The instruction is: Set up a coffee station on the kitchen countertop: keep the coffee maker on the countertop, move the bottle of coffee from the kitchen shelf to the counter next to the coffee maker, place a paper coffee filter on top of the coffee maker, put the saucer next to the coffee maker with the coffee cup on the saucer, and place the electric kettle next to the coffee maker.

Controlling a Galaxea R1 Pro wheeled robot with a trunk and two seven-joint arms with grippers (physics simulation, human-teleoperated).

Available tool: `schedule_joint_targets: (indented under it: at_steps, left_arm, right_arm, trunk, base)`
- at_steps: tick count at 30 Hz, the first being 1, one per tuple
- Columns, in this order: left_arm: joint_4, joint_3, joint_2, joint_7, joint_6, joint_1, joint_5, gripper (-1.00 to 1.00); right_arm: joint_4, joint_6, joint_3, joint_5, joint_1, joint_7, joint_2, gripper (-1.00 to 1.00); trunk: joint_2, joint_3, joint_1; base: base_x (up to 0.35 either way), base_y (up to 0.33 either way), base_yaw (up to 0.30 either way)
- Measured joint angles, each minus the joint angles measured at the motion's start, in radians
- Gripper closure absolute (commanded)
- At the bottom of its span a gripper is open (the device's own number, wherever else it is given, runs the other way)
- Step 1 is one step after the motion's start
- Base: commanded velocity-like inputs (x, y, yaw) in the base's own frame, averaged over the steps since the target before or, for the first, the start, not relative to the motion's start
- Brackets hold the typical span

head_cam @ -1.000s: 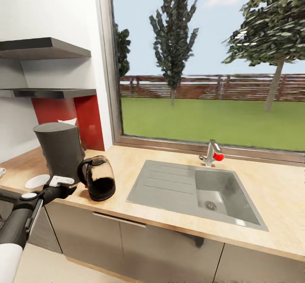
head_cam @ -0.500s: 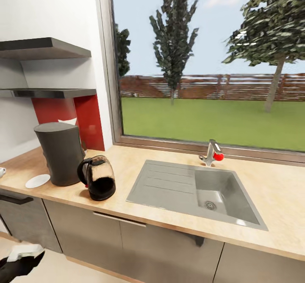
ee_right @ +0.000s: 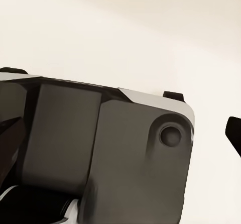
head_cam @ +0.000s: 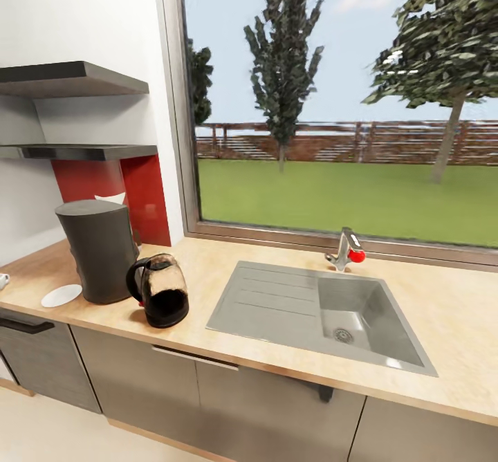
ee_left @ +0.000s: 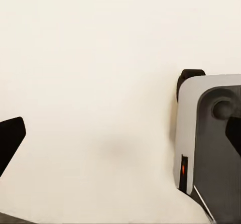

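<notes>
Glass electric kettle (head_cam: 160, 290) with dark contents beside coffee maker (head_cam: 99, 250) — both tools' (ee_left: 120, 133) (ee_right: 125, 133) fingers spread, empty.

A wide window (head_cam: 339, 102) onto lawn and trees sits above a grey sink (head_cam: 325, 313); cream floor (head_cam: 62, 434).

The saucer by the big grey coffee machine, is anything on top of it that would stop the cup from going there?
Nothing visible is. The saucer lies bare on the kitchen countertop, just left of the coffee maker. The electric kettle stands on the coffee maker's other side. A bit of something white, maybe the cup, peeks in at the picture's left edge.
</notes>
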Motion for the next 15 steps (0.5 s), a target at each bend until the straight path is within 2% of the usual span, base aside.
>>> schedule_joint_targets:
  at_steps: [1,3,5,9,15]
  left_arm:
    - [0.031,0.000,-0.007,0.041,-0.008,0.000,-0.001,-1.00]
    - [0.124,0.000,-0.023,0.184,-0.022,0.001,-0.003,-1.00]
    - [0.147,0.000,-0.035,0.226,-0.021,0.001,-0.003,-1.00]
    - [0.155,0.001,-0.052,0.270,-0.023,0.001,0.001,-1.00]
    - [0.153,0.004,-0.055,0.275,-0.029,0.000,0.004,-1.00]
  right_arm:
    - [0.000,0.000,0.000,0.000,0.000,0.000,0.000,-1.00]
    - [0.000,0.000,0.001,0.000,0.000,0.001,0.000,-1.00]
    - [0.000,0.000,0.002,0.001,0.000,0.001,0.000,-1.00]
    - [0.000,0.000,0.001,-0.002,0.000,0.002,-0.001,-1.00]
    - [0.001,0.001,0.000,-0.002,0.000,0.001,0.000,-1.00]
  trunk:
    - [0.000,0.000,0.000]
    - [0.000,0.000,0.000]
    - [0.000,0.000,0.000]
    - [0.000,0.000,0.000]
    - [0.000,0.000,0.000]
  base:
    - [0.000,0.000,0.000]
    - [0.000,0.000,0.000]
    - [0.000,0.000,0.000]
    - [0.000,0.000,0.000]
    - [0.000,0.000,0.028]
